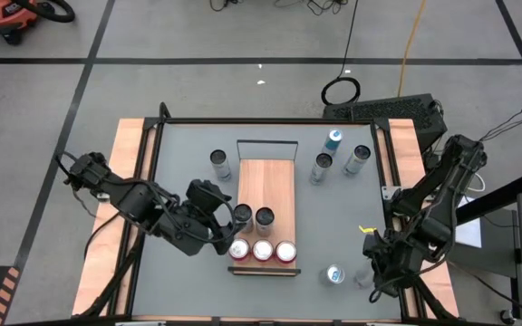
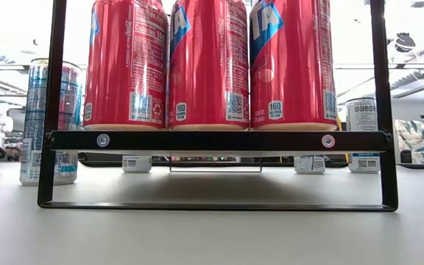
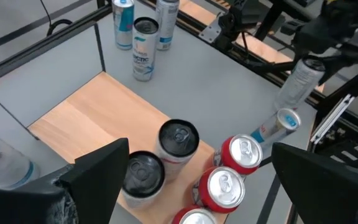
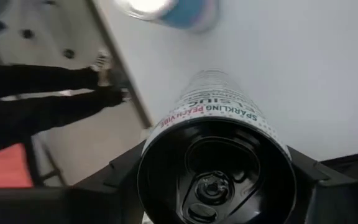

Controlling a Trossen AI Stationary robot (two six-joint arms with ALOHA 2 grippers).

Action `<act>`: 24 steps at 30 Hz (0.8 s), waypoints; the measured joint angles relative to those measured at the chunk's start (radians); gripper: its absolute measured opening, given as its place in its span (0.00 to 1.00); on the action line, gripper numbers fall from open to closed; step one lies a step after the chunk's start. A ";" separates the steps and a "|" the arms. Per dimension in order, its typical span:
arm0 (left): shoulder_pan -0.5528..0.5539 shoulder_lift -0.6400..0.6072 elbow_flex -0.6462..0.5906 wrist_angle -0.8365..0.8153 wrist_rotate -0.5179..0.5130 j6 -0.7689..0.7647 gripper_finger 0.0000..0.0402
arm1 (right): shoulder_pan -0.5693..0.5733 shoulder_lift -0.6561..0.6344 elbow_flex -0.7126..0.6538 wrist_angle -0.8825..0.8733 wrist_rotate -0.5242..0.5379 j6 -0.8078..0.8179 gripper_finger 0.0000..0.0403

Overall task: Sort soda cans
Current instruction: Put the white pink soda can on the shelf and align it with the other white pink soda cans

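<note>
Three red soda cans (image 1: 262,251) stand in a row at the near end of a wooden board (image 1: 265,177); they fill the low view (image 2: 208,62). Behind them on the board stand two silver-grey cans with dark tops (image 1: 253,215). My left gripper (image 1: 223,226) hangs open just left of these two, touching nothing (image 3: 199,152). My right gripper (image 1: 370,272) at the near right is shut on a silver-grey can (image 4: 216,155). A blue can (image 1: 334,273) stands on the table beside it. My right gripper pinches the silver-grey can between its two fingers (image 4: 306,171), one on each side of the wall just below the dark top (image 4: 166,127). The fingers come slanting down from above. The can hangs tilted (image 3: 298,81); whether its base is off the table I cannot tell.
A silver-grey can (image 1: 219,163) stands on the table left of the board. At the far right stand a blue can (image 1: 334,140) and two silver-grey ones (image 1: 322,166) (image 1: 356,159). A black frame (image 2: 212,140) edges the board's near end. Wooden rails (image 1: 130,163) border the table.
</note>
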 joint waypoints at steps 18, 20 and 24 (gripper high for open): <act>0.036 0.004 0.000 0.214 0.037 0.185 0.99 | -0.126 0.000 0.387 -0.075 0.004 -0.146 0.57; 0.042 0.004 0.000 0.244 0.043 0.212 0.99 | -0.151 0.000 0.417 -0.076 0.013 -0.176 0.57; 0.052 0.004 0.000 0.313 0.050 0.260 0.99 | -0.204 0.000 0.466 -0.075 0.074 -0.275 0.57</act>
